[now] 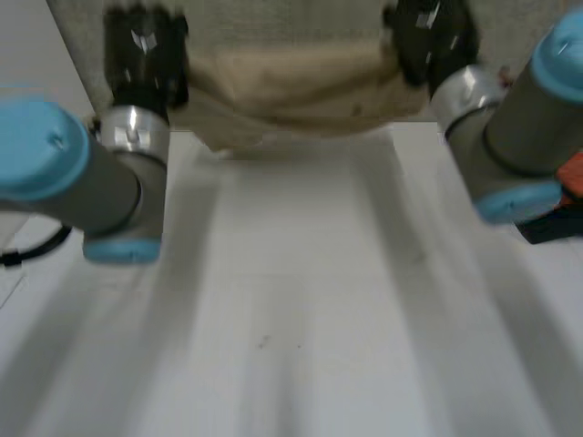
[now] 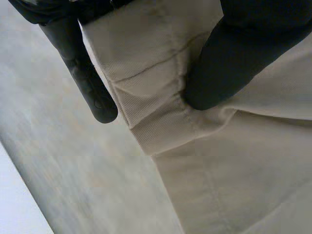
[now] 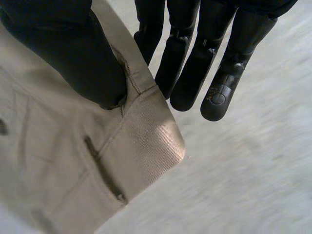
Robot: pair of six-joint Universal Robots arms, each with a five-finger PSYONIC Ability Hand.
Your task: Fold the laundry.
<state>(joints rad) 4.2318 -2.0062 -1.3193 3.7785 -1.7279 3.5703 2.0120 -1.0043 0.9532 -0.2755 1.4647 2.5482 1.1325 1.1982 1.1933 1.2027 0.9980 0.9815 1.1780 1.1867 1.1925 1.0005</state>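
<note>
Beige trousers [image 1: 291,86] hang lifted over the far end of the white table [image 1: 301,300], stretched between my two hands. My left hand [image 1: 146,55] pinches the hem of a trouser leg: in the left wrist view its thumb [image 2: 234,53] presses the cloth against the fingers [image 2: 85,78] behind it. At the other end my right hand [image 1: 428,41] grips the waistband corner [image 3: 151,141], thumb [image 3: 73,53] on the front, straight fingers [image 3: 195,68] behind the cloth. A pocket opening [image 3: 105,175] lies just below that corner.
A grey panel [image 1: 301,23] stands behind the trousers at the table's far end. Something orange and black [image 1: 569,182] sits at the right edge beside my right arm [image 1: 519,137]. My left arm [image 1: 82,173] reaches in over the table's left side.
</note>
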